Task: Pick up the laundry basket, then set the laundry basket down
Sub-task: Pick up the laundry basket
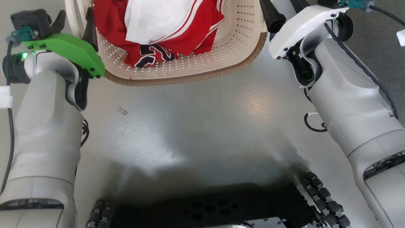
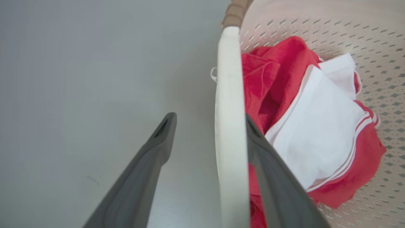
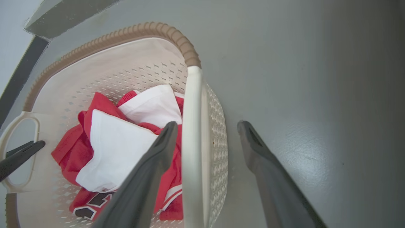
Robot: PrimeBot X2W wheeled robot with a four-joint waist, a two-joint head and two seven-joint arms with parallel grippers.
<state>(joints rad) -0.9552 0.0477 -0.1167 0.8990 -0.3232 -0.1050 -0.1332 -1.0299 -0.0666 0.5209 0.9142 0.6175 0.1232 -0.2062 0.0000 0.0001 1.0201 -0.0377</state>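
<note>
Cream laundry basket (image 1: 190, 77) at top of frame holds red-and-white clothes (image 1: 164, 28); left hand (image 2: 209, 116) and right hand (image 3: 207, 123) both released, straddling its side handles over grey floor (image 1: 202, 120).

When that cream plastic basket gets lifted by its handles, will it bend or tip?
Probably light: the cream perforated plastic laundry basket holds only some red and white clothes. Its thin white handle may flex slightly. Lifted from both sides, it likely stays level.
</note>
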